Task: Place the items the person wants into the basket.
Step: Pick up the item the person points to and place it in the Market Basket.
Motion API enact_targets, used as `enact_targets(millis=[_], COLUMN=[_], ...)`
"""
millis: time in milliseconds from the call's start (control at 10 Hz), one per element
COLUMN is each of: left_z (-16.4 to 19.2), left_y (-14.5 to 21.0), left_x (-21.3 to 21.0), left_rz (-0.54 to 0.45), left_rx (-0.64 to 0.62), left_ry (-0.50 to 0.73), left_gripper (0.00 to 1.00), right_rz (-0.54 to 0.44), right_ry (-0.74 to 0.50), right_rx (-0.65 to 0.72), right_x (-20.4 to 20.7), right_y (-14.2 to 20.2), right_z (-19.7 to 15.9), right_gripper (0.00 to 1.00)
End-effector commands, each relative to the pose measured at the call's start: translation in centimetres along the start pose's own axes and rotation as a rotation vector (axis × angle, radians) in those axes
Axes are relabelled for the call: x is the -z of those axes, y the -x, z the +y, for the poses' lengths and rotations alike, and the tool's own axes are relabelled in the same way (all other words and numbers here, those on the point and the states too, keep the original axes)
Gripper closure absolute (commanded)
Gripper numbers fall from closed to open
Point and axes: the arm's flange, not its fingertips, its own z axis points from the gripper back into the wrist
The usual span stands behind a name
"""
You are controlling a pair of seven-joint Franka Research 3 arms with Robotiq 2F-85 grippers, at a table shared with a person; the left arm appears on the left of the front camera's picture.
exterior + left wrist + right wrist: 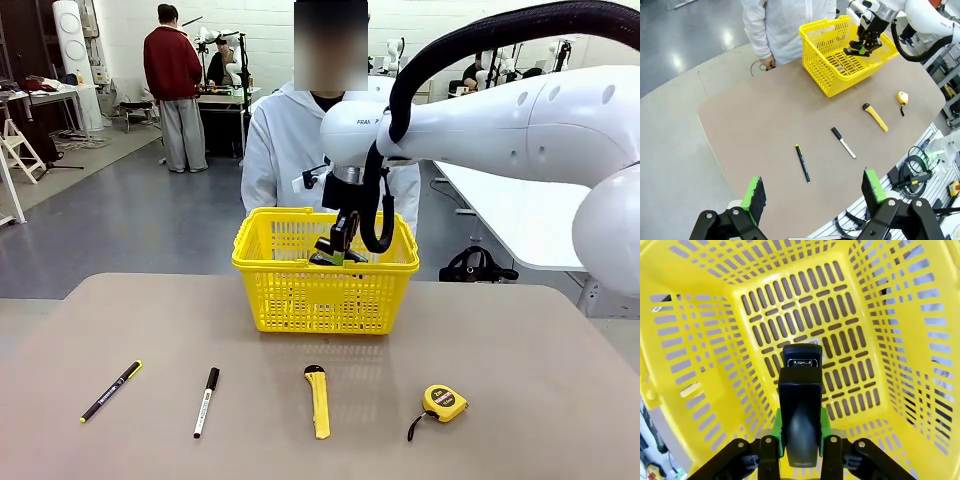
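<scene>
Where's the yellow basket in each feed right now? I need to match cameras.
Front view: basket at centre, far side of the table.
Left wrist view: upper right, beyond the white marker.
Right wrist view: from above, its walls all around.
Shared landmark: right gripper, black object between its pads, over the basket's floor.

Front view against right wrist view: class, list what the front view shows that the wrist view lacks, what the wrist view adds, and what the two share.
Front view: the person behind the table, and on it a black pen, a white marker, a yellow knife and a tape measure.
Right wrist view: the slotted floor of the basket seen from above, and green pads pressed against the sides of a black object.
Shared: the basket, and the right gripper above its floor.
</scene>
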Motion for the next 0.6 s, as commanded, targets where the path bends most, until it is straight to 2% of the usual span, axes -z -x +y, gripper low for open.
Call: enact_targets(millis=[0, 100, 200, 500], left_z=[0.12, 0.12, 0.12, 0.12], left_y=[0.01, 0.01, 0.01, 0.01], left_x=[-0.10, -0.10, -0.10, -0.10], left_rz=[0.000, 0.000, 0.000, 0.000], left_rx=[0.012, 0.012, 0.012, 0.012], left_ry=[0.016, 0.016, 0.016, 0.016], left_gripper=[0.00, 0.00, 0.00, 0.00], right_rz=[0.034, 0.043, 0.048, 0.050], right_ry=[0.019, 0.014, 0.011, 0.007], right_rx=[-0.018, -0.021, -0.028, -0.018], right_x=[-1.51, -1.59, -1.66, -1.82], right_y=[-1.35, -1.22, -1.17, -1.30], right_z=[-0.86, -0.80, -0.78, -0.83], right_gripper=[0.51, 0.30, 0.00, 0.00])
